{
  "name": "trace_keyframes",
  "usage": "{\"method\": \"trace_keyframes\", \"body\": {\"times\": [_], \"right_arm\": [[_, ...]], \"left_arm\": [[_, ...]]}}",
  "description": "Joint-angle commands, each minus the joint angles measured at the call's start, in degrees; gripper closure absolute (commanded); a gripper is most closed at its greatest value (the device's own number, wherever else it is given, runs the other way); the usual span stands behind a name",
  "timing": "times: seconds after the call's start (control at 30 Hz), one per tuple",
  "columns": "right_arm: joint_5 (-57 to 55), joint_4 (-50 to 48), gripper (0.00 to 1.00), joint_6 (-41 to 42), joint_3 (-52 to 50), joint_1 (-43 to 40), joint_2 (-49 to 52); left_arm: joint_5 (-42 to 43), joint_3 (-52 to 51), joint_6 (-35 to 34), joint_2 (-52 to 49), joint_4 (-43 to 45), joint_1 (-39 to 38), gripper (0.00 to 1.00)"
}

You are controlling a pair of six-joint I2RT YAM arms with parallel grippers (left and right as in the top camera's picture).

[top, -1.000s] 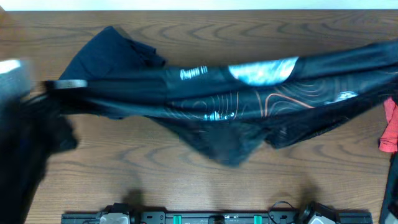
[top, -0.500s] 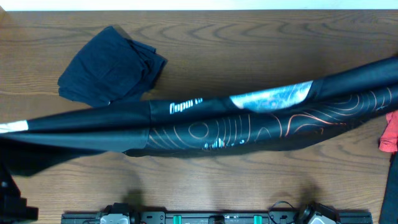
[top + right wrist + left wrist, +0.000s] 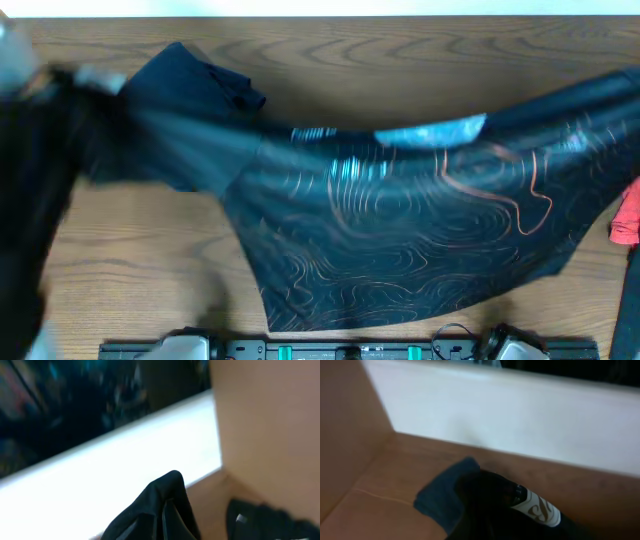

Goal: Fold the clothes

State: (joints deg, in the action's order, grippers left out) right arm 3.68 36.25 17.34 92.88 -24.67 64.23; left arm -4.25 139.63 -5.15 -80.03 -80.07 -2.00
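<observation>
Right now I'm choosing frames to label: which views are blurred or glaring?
Overhead: the jersey shows its pattern mid-frame, but its left end dissolves into a dark motion smear. Left wrist: soft all over, the white lettering unreadable. Right wrist: streaked dark background, the white band washed out, the fabric fold soft.

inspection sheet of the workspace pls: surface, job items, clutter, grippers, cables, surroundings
surface: wooden table, bare wood around the cloth
job's things: black jersey with orange contour lines, stretched wide above the table, held at both ends
clutter: dark blue folded garment far left, partly hidden by the jersey; red cloth at the right edge
grippers: left gripper blurred, jaws shut on the jersey's end; right gripper outside the overhead view, jaws shut on the other end
cables: dark loop by the front rail, possibly a cable
surroundings: white board behind the table, tan side panel
</observation>
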Motion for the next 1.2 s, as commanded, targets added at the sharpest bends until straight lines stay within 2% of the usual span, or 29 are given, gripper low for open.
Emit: {"method": "trace_keyframes", "body": {"times": [0.0,0.27,0.33,0.37,0.4,0.43,0.47,0.5,0.57,0.6,0.7,0.87,1.07,1.17], "right_arm": [[7.80,-0.48,0.99,-0.96,-0.11,0.42,9.35],[23.91,-13.64,0.99,-3.34,-0.11,0.46,31.04],[25.51,-17.38,0.93,-3.08,-0.11,0.72,35.87],[25.92,-18.67,0.82,-2.73,-0.11,0.81,37.38],[26.40,-20.59,0.46,-2.64,-0.11,0.92,39.95],[26.38,-20.94,0.27,-2.64,-0.11,0.90,40.70],[26.34,-21.03,0.05,-2.93,-0.11,0.81,41.57],[26.36,-20.55,0.01,-3.30,-0.11,0.57,41.99],[26.56,-18.49,0.01,-3.72,-0.11,-0.24,41.88],[27.21,-17.14,0.01,-4.48,-0.09,-0.90,41.35],[27.47,-11.13,0.01,-6.82,-0.11,-1.99,39.26],[25.99,5.27,0.01,-10.58,-0.11,-3.08,34.73],[12.94,29.03,0.01,-8.46,-1.36,-2.01,34.77],[6.95,32.39,0.04,-7.52,-5.75,-1.07,35.41]], "left_arm": [[3.87,-1.20,3.48,-9.09,2.75,-0.13,0.94],[3.91,-1.20,4.55,-29.51,16.31,-0.24,0.94],[4.15,-1.20,4.52,-33.33,19.71,-0.24,0.94],[4.57,-1.20,4.55,-34.56,20.79,-0.24,0.94],[5.16,-1.20,4.57,-36.50,22.53,-0.24,0.92],[5.14,-1.20,4.59,-37.00,22.93,-0.24,0.87],[5.14,-1.20,4.59,-37.70,23.47,-0.24,0.75],[5.09,-1.20,4.79,-38.10,23.63,-0.22,0.59],[4.04,-1.18,5.18,-37.94,23.28,-0.15,0.27],[2.84,-1.14,5.25,-37.48,22.91,-0.04,0.18],[-1.66,-0.96,5.42,-34.95,20.39,0.07,0.07],[-2.86,-0.98,6.03,-28.30,12.81,0.31,0.04],[-2.21,-0.98,4.39,-20.74,0.26,0.31,0.04],[-2.19,-0.98,1.03,-18.45,-4.87,0.31,0.04]]}}
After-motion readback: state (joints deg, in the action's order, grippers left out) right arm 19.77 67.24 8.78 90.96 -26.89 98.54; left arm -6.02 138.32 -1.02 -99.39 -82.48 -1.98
